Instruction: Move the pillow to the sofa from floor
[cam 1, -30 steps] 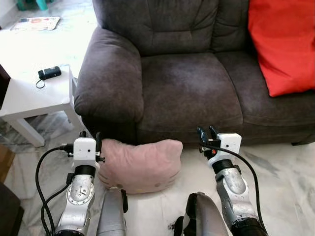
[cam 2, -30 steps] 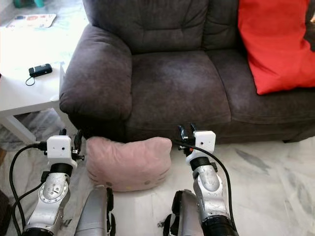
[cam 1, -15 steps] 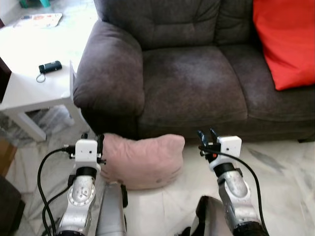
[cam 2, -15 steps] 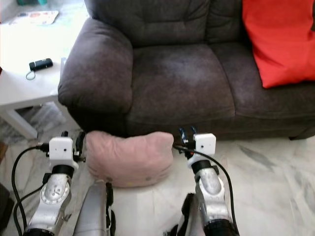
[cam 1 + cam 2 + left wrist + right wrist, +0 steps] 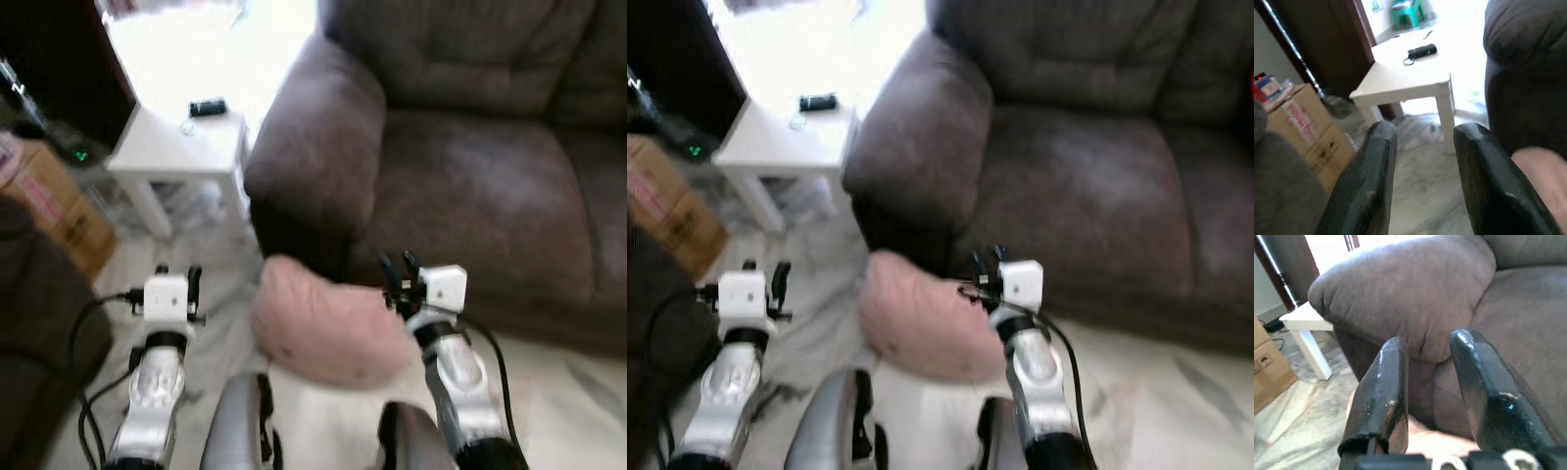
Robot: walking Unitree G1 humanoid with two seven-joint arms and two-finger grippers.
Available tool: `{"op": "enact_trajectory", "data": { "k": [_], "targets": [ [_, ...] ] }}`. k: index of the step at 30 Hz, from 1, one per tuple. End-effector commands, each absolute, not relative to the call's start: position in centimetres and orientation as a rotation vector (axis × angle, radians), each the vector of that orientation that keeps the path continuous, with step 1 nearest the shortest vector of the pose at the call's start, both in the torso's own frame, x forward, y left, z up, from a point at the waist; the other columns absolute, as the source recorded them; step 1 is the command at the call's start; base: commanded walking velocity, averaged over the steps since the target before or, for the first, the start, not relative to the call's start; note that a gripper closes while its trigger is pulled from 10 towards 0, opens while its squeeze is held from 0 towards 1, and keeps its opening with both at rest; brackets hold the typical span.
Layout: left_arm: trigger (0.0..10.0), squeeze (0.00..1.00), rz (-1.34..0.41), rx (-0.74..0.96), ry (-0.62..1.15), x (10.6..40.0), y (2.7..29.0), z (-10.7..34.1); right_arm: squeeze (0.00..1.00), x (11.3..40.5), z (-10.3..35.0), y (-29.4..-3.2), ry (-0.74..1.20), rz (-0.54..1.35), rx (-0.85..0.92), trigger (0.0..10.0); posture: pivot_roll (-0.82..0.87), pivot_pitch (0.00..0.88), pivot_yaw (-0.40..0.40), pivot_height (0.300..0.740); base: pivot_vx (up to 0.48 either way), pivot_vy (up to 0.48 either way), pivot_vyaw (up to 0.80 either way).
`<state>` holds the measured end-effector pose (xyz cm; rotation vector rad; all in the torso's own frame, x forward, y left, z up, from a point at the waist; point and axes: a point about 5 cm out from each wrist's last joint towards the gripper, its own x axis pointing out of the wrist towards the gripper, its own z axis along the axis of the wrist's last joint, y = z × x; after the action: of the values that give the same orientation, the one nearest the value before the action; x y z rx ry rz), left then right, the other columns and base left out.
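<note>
Marble floor (image 5: 578, 392): one pink pillow (image 5: 328, 328) against one sofa (image 5: 470, 186); left end effector (image 5: 177, 277), right end effector (image 5: 398, 264) fingers apart, empty.

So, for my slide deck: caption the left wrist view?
Open left tool hovering over the floor, white side table ahead, pink pillow beside the sofa.

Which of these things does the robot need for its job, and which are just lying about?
Needed for the job:
pink pillow on the floor
dark grey sofa
left gripper, open
right gripper, open

Just lying about:
white side table
small black device on it
cardboard boxes
</note>
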<state>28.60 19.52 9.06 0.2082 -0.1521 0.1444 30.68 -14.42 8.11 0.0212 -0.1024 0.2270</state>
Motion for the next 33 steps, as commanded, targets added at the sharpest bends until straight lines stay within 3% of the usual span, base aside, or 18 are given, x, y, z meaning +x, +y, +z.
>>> {"op": "enact_trajectory", "data": {
  "k": [1,18,33],
  "targets": [
    [10.0,0.0,0.131,0.207,-0.137,28.5,19.3,8.8,0.0,30.4,7.7,-14.9,-0.087,0.203,0.035,10.0,0.06,0.196,-0.008,0.574,0.0,0.0,0.0],
    [10.0,0.0,-0.078,0.214,-0.102,28.6,17.5,8.2,0.0,30.7,7.7,-15.3,-0.075,0.143,0.048,10.0,0.06,0.199,-0.007,0.574,0.0,0.0,0.0],
    [10.0,0.0,-0.074,0.213,-0.098,28.5,17.6,8.1,0.0,30.7,7.7,-15.1,-0.072,0.155,0.049,10.0,0.06,0.201,-0.007,0.477,0.0,0.0,0.0]
  ]
}}
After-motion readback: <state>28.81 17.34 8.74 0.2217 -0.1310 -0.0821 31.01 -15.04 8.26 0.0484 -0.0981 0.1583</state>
